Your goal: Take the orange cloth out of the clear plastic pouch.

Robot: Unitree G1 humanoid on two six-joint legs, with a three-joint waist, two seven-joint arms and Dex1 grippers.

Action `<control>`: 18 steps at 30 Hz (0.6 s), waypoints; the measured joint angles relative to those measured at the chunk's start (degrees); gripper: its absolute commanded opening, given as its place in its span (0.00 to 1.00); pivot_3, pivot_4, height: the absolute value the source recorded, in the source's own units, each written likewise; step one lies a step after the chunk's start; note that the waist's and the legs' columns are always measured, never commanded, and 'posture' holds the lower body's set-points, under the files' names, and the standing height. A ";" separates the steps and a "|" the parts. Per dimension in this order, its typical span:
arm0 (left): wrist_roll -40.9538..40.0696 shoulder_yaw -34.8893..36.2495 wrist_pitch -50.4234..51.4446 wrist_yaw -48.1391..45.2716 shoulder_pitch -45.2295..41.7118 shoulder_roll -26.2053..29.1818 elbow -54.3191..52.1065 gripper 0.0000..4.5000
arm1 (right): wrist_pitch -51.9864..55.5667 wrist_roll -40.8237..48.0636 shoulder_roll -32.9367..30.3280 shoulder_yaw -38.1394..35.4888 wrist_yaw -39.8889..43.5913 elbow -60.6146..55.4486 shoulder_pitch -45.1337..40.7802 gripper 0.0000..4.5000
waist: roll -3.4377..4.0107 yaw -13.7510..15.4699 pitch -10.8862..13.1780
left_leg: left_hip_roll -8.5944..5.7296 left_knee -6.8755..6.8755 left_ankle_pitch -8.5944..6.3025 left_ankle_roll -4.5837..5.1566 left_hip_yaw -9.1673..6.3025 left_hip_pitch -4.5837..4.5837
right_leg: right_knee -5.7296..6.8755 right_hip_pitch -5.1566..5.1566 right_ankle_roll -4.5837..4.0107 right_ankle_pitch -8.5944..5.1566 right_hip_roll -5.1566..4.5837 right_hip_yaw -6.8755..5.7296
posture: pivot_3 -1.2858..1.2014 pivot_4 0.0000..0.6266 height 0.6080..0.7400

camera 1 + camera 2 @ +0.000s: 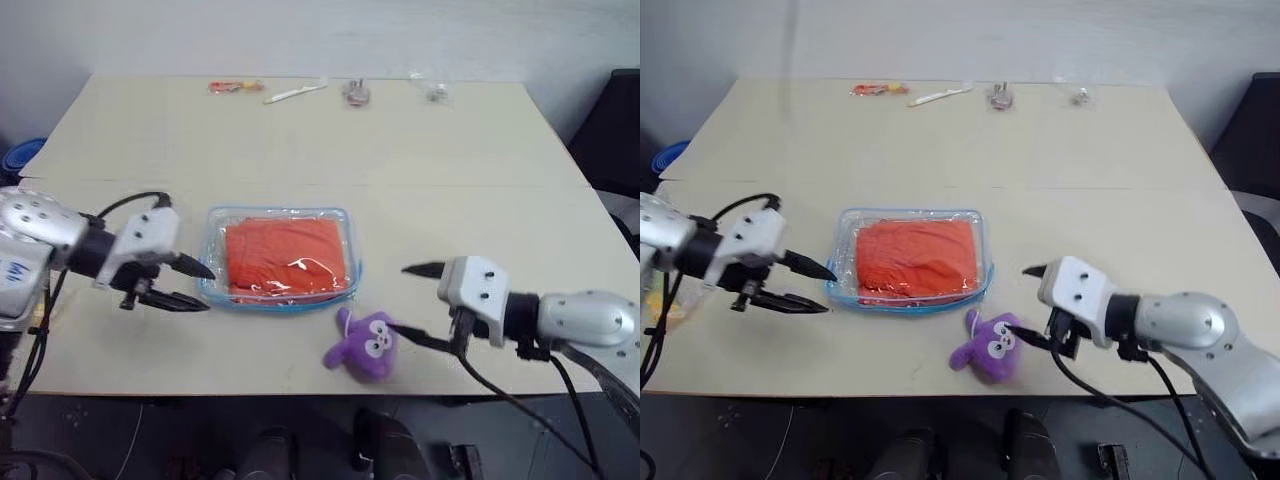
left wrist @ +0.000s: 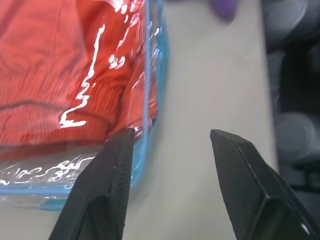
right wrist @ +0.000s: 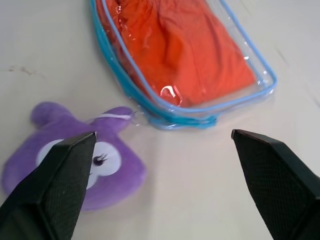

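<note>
Orange cloth [image 1: 285, 257] inside clear plastic pouch [image 1: 280, 300] — both claws open, nr it.

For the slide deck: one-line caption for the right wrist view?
Open right hand above purple plush toy and clear pouch holding orange cloth.

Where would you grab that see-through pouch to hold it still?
Probably the light blue trimmed edge of the clear plastic pouch on its left side, where the open left gripper sits. The pouch lies flat with the orange cloth inside, so only the thin rim offers a pinch.
</note>
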 measured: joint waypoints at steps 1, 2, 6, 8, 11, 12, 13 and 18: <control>-2.06 0.14 2.25 0.02 -1.90 -0.08 -0.02 0.57 | -3.04 -2.90 0.34 2.75 0.69 2.72 -1.78 1.00 | 0.00 0.02 0.00 | -0.03 0.02 0.00 0.00 0.01 0.03 | 0.01 0.03 0.00 0.00 -0.01 0.01 | 0.52 0.24 1.00; -3.44 0.13 3.76 0.06 -3.72 -0.68 -0.27 0.57 | -5.55 -5.36 1.34 4.88 1.03 5.18 -3.38 1.00 | -0.01 0.01 0.00 | -0.06 0.04 0.00 0.00 0.01 0.01 | 0.01 0.03 0.01 0.00 -0.02 0.02 | 0.52 0.24 1.00; -4.78 -2.19 5.78 0.11 -6.91 -3.48 -2.23 0.57 | -16.03 -14.24 5.75 12.35 2.39 14.90 -8.92 1.00 | 0.01 -0.54 0.00 | -0.05 -0.03 0.01 -0.02 0.05 0.03 | 0.02 0.01 0.00 0.00 0.01 0.02 | 0.52 0.24 1.00; -4.80 -3.96 5.97 0.14 -7.03 -5.57 -2.66 0.57 | -20.99 -18.36 7.55 14.82 2.66 19.46 -10.59 1.00 | 0.02 -0.77 0.01 | -0.02 -0.04 0.02 -0.03 0.04 -0.01 | 0.01 -0.03 0.00 0.00 0.04 0.00 | 0.52 0.24 1.00; -4.82 -5.43 6.48 0.26 -7.67 -7.02 -4.12 0.57 | -25.73 -21.57 9.54 15.99 3.09 23.74 -11.49 1.00 | 0.02 -1.24 0.01 | -0.01 -0.04 0.02 -0.03 0.02 -0.03 | -0.02 -0.03 0.00 0.00 0.02 -0.02 | 0.52 0.24 1.00; -4.87 -6.19 6.84 0.53 -8.68 -7.78 -4.74 0.57 | -27.60 -22.61 10.39 16.19 3.34 25.63 -11.99 1.00 | 0.02 -1.32 0.01 | -0.03 -0.03 0.02 -0.03 0.02 -0.03 | -0.01 -0.02 0.00 0.00 0.01 -0.01 | 0.52 0.24 1.00; -4.92 -6.65 7.24 1.00 -9.23 -8.45 -5.68 0.57 | -29.22 -23.40 11.29 16.32 3.47 27.22 -12.56 0.96 | 0.02 -1.49 0.01 | -0.02 -0.03 0.02 -0.03 0.03 -0.02 | -0.01 -0.02 0.00 0.00 0.01 0.01 | 0.52 0.24 1.00; -5.34 -7.31 8.26 1.71 -9.45 -9.53 -6.85 0.58 | -31.69 -24.50 13.99 16.34 4.18 30.37 -13.43 0.66 | 0.04 -1.65 0.02 | 0.06 -0.03 0.03 -0.06 0.02 -0.01 | 0.01 -0.04 -0.01 0.00 0.06 0.02 | 0.52 0.24 1.00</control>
